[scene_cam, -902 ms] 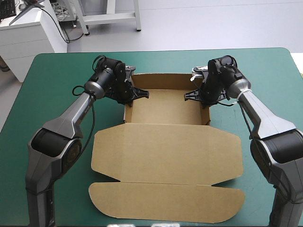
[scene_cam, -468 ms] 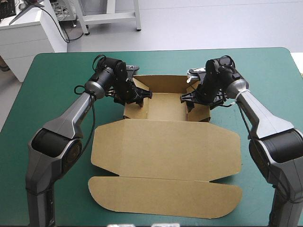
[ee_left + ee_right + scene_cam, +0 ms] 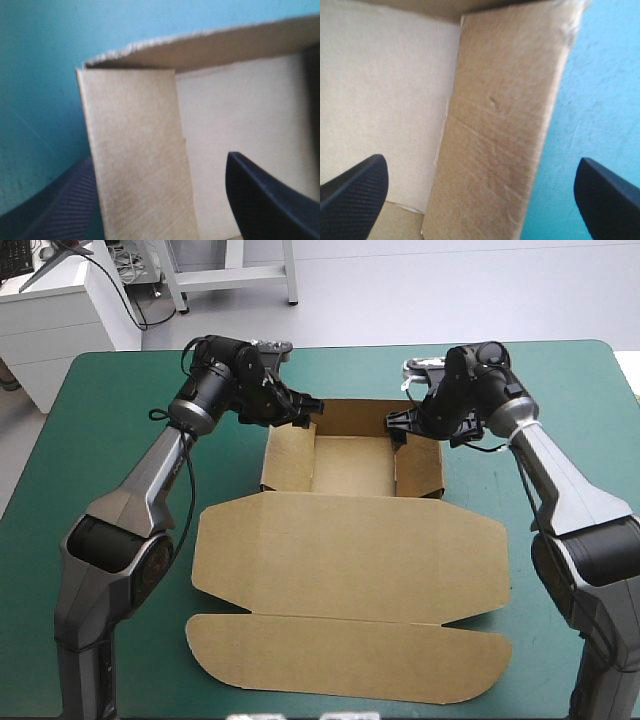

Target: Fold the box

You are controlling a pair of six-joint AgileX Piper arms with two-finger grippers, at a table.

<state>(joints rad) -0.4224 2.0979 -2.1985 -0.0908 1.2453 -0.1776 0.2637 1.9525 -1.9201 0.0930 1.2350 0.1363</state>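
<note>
The brown box [image 3: 350, 560] lies mid-table, its lid flat toward the near edge and its tray [image 3: 352, 465] at the far side. The tray's back wall and both side walls [image 3: 288, 455] stand raised. My left gripper [image 3: 310, 405] hovers at the tray's far left corner, open. In the left wrist view the left side wall [image 3: 140, 150] rises between the parted black fingers [image 3: 265, 200] of that gripper [image 3: 160, 210]. My right gripper [image 3: 398, 425] is at the far right corner, open. Its fingers [image 3: 350, 195] straddle the right side wall [image 3: 505, 125] without touching it.
The lid's rounded front flap [image 3: 350, 655] reaches close to the table's near edge. Bare teal-green cover [image 3: 110, 440] runs along both sides of the box and behind the tray.
Both grippers were shut inside the tray earlier; they have opened and drawn back to its far corners. The two side walls were already up and now lean inward.
</note>
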